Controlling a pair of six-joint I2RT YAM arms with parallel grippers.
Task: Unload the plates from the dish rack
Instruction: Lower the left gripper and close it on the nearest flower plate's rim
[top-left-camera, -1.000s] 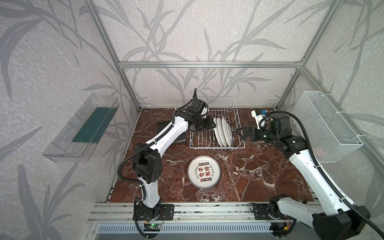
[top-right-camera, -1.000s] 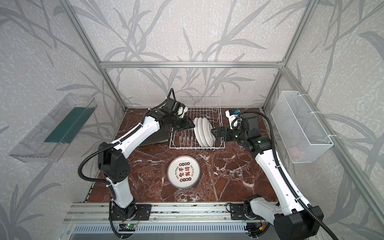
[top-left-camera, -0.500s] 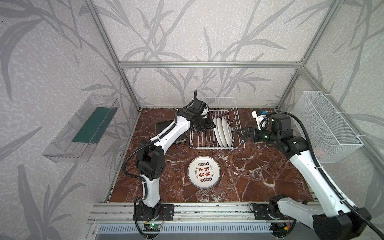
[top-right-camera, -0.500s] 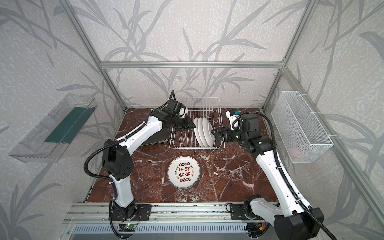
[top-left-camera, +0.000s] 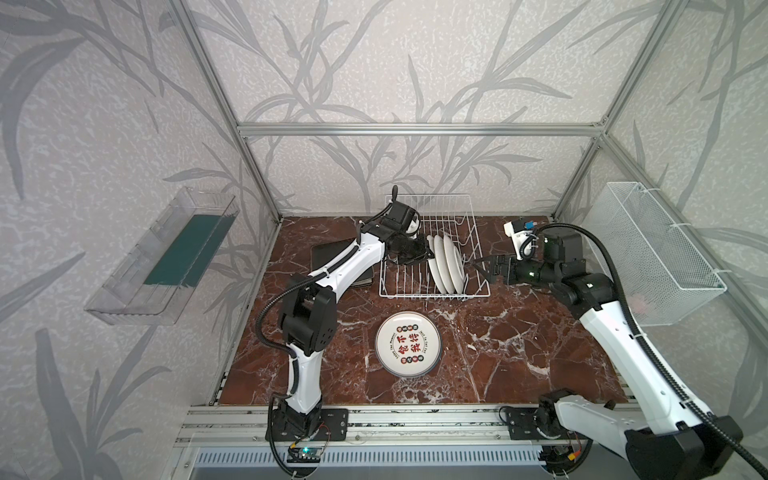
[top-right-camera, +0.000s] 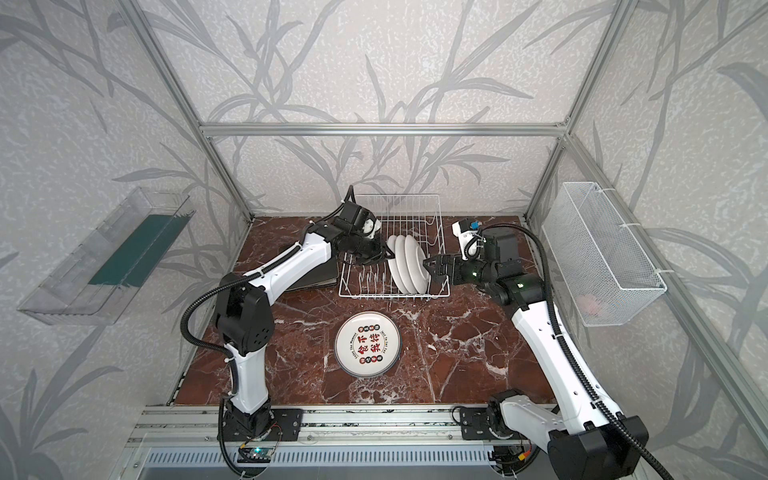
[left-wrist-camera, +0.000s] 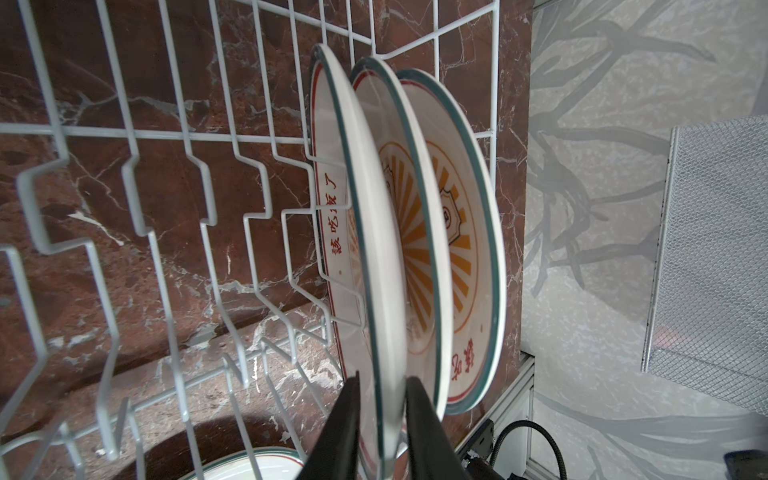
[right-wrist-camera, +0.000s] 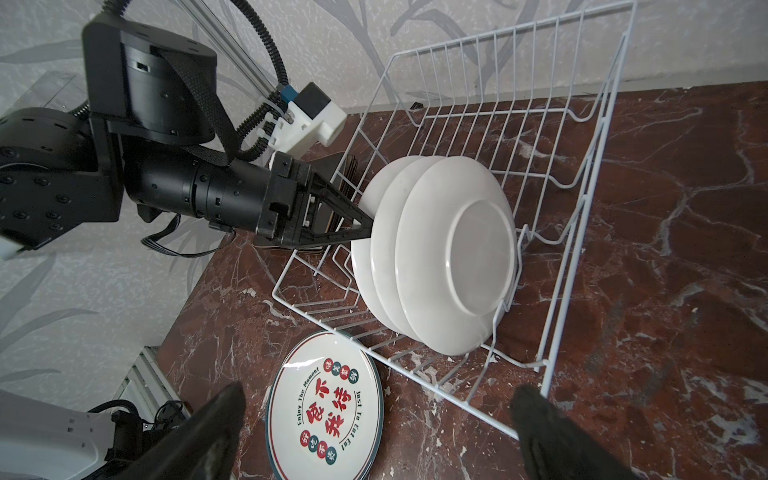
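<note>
The left gripper (left-wrist-camera: 382, 419) has reached farther into the white wire dish rack (top-left-camera: 399, 279). Its jaws have narrowed and now pinch the rim of the nearest round white plate (left-wrist-camera: 378, 270) of three standing upright. The right gripper (top-left-camera: 483, 266) hovers beside the rack's other end, jaws spread wide. A printed round plate (top-left-camera: 408, 350) lies flat on the red marble bench (top-left-camera: 519, 345) in front.

The white wire dish rack (top-right-camera: 361, 276) sits at the back of the marble worktop (top-right-camera: 457, 353), in the upper middle of the frame. Three white plates (top-right-camera: 411, 266) stand on edge in its right half. The left hand (top-right-camera: 384, 252) reaches in from the left, tips at the plates' left edge — whether it grips is unclear. The right hand (top-right-camera: 431, 268) hangs just right of the plates, jaws apart. Below the rack a printed round plate (top-right-camera: 368, 350) lies flat — dark square plates (top-right-camera: 316, 280) lie left of the rack, partly under the arm.
</note>
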